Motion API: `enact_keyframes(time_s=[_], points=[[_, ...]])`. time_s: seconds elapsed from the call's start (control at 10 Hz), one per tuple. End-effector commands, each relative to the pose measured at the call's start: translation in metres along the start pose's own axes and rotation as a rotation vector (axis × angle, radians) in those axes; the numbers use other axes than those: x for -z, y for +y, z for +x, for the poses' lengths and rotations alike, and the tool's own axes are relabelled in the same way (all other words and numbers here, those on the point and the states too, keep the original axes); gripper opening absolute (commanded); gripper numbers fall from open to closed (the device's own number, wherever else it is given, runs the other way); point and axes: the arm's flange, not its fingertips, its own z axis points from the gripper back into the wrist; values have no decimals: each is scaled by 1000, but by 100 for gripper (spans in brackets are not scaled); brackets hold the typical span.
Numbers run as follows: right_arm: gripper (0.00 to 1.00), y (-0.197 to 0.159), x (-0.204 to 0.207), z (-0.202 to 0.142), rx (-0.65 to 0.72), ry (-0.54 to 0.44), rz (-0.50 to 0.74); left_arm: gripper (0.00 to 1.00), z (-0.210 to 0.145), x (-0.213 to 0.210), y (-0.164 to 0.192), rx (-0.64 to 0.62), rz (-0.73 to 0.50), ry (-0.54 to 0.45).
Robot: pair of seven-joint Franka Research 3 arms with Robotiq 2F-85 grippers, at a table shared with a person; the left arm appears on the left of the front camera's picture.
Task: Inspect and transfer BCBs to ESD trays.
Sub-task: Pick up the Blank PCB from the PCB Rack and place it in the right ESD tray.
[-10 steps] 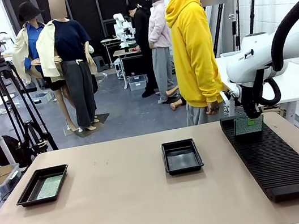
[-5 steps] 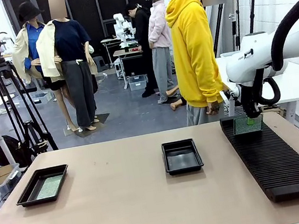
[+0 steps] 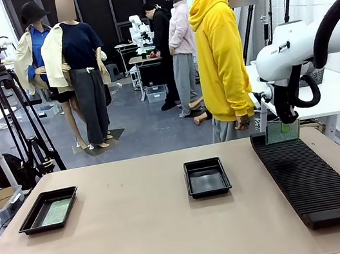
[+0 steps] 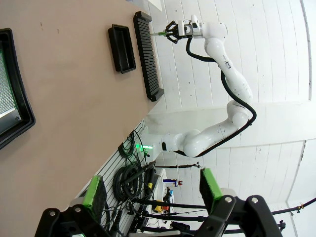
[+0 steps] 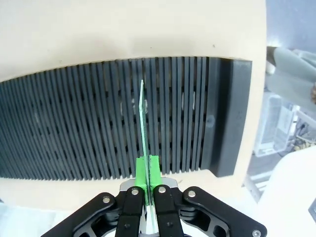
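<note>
My right gripper point(image 3: 284, 122) is shut on a green BCB point(image 3: 282, 131) and holds it upright just above the far end of the long black slotted rack point(image 3: 312, 175). Seen edge-on in the right wrist view, that BCB point(image 5: 143, 123) sits between the green pads point(image 5: 153, 170) over the rack's slots point(image 5: 89, 123). A black ESD tray point(image 3: 26, 224) at the table's left holds another green BCB point(image 3: 57, 212). A second ESD tray point(image 3: 206, 177) in the middle has nothing in it. My left gripper point(image 4: 152, 186) is open, high above the table, with the left tray point(image 4: 22, 123) at the picture's edge.
A person in a yellow hoodie point(image 3: 221, 60) stands at the far side, close to the rack's far end. Bare tabletop point(image 3: 142, 236) lies between the trays and in front of them. In the left wrist view the right arm point(image 4: 222, 54) reaches over the rack point(image 4: 148, 54).
My right gripper has risen with the green BCB, lifting it clear of the rack's far slots. The trays have not moved.
</note>
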Motion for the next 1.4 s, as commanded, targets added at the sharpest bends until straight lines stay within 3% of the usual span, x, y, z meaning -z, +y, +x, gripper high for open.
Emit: enact_keyframes(time_s=[0.0,0.4,0.7,1.0,1.3], points=[[0,33,-25,3,-6,35,-13,100,0,-1,-1,2,11,-6],[0,96,-106,30,104,82,-28,100,0,-1,-1,2,11,-6],[0,136,-141,66,279,-75,-8,100,0,-1,-1,2,11,-6],[0,149,-154,90,582,-280,29,100,0,-1,-1,2,11,-6],[0,141,-144,123,812,-285,90,100,0,-1,-1,2,11,-6]])
